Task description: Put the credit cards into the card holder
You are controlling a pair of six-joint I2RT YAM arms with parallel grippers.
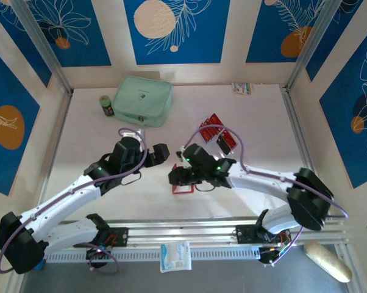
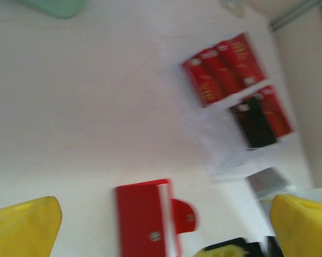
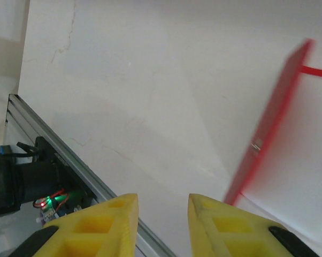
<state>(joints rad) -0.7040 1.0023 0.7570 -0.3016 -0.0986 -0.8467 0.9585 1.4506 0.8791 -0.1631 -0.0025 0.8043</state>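
Credit cards (image 1: pixel 215 131) in clear tray (image 2: pixel 225 152), card holder (image 1: pixel 182 188) on table (image 1: pixel 92 140)
Overhead: cards right of a shut mint-green case (image 1: pixel 142 101); card holder under the right gripper (image 1: pixel 175 177), left gripper (image 1: pixel 161 154) beside. Left wrist: fingers (image 2: pixel 24 225) spread wide above it; red cards in one compartment, black and red in another. Right wrist: fingers (image 3: pixel 105 227) narrowly apart, pinching nothing.

White table (image 1: pixel 86 137): mint-green zip case (image 1: pixel 142 101) and small dark jar (image 1: pixel 106 105) back left, clear tray (image 2: pixel 220 155) centre-right, red card holder (image 1: pixel 181 188) nearer, small packet (image 1: pixel 242 88) at far edge.
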